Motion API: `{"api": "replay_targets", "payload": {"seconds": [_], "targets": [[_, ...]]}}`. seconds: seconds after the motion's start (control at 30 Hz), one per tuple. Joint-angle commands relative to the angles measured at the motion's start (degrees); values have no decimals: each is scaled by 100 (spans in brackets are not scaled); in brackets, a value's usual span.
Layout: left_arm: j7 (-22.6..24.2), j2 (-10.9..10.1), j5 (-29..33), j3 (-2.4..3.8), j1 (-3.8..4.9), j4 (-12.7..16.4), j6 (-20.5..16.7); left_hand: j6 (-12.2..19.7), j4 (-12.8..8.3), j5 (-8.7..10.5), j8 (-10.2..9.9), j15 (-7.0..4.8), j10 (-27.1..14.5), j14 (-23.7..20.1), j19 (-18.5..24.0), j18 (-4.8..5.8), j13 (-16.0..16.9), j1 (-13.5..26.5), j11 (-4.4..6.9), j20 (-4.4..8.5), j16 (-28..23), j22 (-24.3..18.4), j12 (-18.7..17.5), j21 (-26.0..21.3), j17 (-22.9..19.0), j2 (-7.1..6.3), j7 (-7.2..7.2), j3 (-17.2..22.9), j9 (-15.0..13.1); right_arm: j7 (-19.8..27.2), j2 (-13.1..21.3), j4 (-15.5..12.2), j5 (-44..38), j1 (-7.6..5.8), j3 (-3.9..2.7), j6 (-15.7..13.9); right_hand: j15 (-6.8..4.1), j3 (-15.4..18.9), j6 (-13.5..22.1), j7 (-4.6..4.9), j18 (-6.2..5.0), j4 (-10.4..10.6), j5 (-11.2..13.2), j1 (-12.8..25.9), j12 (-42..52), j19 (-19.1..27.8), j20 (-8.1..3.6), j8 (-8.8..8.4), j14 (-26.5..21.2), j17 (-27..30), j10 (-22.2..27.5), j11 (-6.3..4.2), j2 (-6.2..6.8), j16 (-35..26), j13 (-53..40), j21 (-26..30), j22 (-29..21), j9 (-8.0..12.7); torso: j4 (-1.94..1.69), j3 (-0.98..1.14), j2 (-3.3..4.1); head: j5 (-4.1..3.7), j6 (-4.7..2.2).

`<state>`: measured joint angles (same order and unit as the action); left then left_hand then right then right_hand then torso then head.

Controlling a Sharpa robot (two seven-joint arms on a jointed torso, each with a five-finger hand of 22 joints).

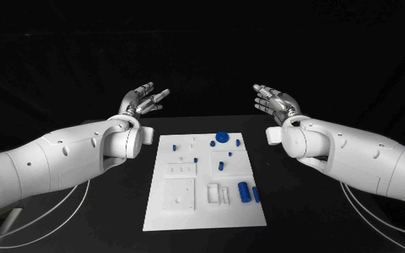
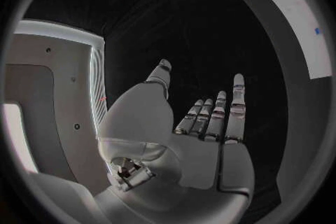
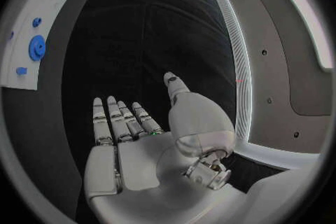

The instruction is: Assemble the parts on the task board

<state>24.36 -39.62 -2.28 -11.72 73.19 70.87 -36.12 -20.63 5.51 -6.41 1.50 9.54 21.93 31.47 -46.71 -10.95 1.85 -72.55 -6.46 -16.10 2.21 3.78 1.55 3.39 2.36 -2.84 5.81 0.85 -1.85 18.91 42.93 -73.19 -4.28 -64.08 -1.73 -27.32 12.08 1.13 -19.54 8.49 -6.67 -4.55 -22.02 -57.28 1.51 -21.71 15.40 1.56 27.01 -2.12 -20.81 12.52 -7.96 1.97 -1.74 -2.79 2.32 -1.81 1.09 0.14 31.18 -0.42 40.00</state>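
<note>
Above the far part of the black tabletop [image 1: 101, 218], the left hand [image 1: 143, 101] and the right hand [image 1: 274, 102] are both raised with palms turned inward toward each other, fingers extended and apart, holding nothing; the wrist views confirm bare palms on each. Neither hand touches anything. Inward from the hands and nearer the robot lies the task board [image 1: 164, 215], a white rectangular plate flat on the tabletop between the two forearms, its long axis running from the robot's body away toward the hands. The board therefore sits below and behind the fingertips, so a coming move would presumably call for either hand to lower and draw back toward it. Both hands appear about equally distant from the board; the left arm borders its left edge, the right arm its right edge, and neither is clearly nearer. On the board the blue parts gather toward the far end and the right side: one large round blue disc [image 1: 222, 137] near the far edge, one upright-looking blue cylinder [image 1: 244, 191] near the right edge toward the robot, and several small blue pegs [image 1: 175, 146] scattered between. Roughly eight blue pieces are visible in the head view, though the smallest are too small to count with certainty. Assembly appears not yet begun.
</note>
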Motion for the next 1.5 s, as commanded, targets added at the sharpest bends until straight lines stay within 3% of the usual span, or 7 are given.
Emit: {"api": "replay_targets", "payload": {"seconds": [0.03, 0.47, 0.57, 0.73, 0.93, 1.07, 1.5], "targets": [[-187, 40, -233, -39, 65, -98, 472, -39, 31, -19, 38, 6, 38, 47, -63, -55, 5, -89, -9, -10, 19, 6, 36, 36, 6, -8, 3, -5, -6, -682, -33, 241, -452, -59, -24, 1206, 29, -15, -98, 313, -118, -125, -75, -268, 36, -104, 24, 37, 127, -12, -130, 30, -8, 25, -13, -43, 15, -10, 4, 0, 0, 0, 4], [-175, 5, -225, -44, 71, -89, 721, -620, -183, -42, 83, 76, 957, 1006, -317, -47, 49, -127, -219, 102, 82, 30, 85, 90, 52, 243, 245, -123, -40, -835, -111, 721, -1183, -135, -57, 1469, 88, -223, -822, 395, 15, -701, -142, -988, 76, -622, -167, 77, 1240, -55, -1042, 86, 136, 68, -56, -164, 53, -47, 0, -6, 13, 149, -70], [-196, -77, -244, -44, 75, -18, 866, -1315, -551, -116, 96, 101, 1656, 2101, -644, 256, 82, -248, -276, 420, 137, 43, 98, 172, 92, 506, 326, -160, -66, -731, -213, 855, -1594, -142, -58, 1425, -101, -476, -1618, 310, 70, -895, -135, -1160, 107, -1615, -360, 106, 2670, -108, -1923, -53, 155, 109, -97, -385, 108, -80, 5, -11, 33, 180, -96], [-219, -188, -307, -43, 116, 94, 1029, -2313, -846, -187, 149, -26, 3354, 2846, -1026, 414, 149, -419, -285, 688, 175, 71, 176, 326, 129, 664, 371, -145, -117, -624, -390, 1095, -2676, -181, -66, 1330, -615, -950, -2758, 165, 23, -1171, -30, -1231, 177, -3368, -836, 166, 4329, -205, -3516, -330, 216, 309, -156, -919, 248, -139, -20, -35, 92, 185, -154], [-237, -315, -354, -43, 216, 279, 1206, -2614, -1148, -657, 165, -156, 3534, 3212, -1202, 533, 146, -527, -274, 884, 161, 97, 194, 480, 148, 742, 401, 10, -133, -608, -588, 1312, -4134, -255, -113, 1394, -1118, -1342, -3343, 83, -145, -1189, 330, -1529, 178, -4675, -1323, 193, 5871, -555, -4144, -586, 478, 698, -158, -1621, 512, -161, -64, -73, 212, 175, -248], [-229, -408, -371, -43, 290, 449, 1278, -2626, -1202, -630, 167, -161, 3542, 3223, -1201, 534, 146, -472, -270, 885, 165, 90, 191, 514, 150, 744, 392, 25, -134, -646, -699, 1389, -4994, -326, -131, 1430, -1246, -1477, -4007, -21, -170, -1196, 340, -1559, 164, -5028, -1499, 203, 5981, -1069, -4569, -722, 640, 1456, -156, -1983, 708, -191, -88, -94, 295, 162, -307], [-239, -802, -388, -35, 471, 1231, 1369, -2731, -1188, -535, 174, -202, 3735, 3342, -1248, 579, 147, -404, -250, 934, 207, 95, 197, 580, 153, 697, 408, -71, -141, -1021, -882, 1223, -7381, -522, -153, 1493, -1297, -1952, -4210, -152, -345, -1162, 358, -1328, 179, -5430, -1668, 202, 5646, -2887, -4523, -769, 874, 4611, -161, -3435, 1918, -194, -284, -168, 623, 150, -467]]}}
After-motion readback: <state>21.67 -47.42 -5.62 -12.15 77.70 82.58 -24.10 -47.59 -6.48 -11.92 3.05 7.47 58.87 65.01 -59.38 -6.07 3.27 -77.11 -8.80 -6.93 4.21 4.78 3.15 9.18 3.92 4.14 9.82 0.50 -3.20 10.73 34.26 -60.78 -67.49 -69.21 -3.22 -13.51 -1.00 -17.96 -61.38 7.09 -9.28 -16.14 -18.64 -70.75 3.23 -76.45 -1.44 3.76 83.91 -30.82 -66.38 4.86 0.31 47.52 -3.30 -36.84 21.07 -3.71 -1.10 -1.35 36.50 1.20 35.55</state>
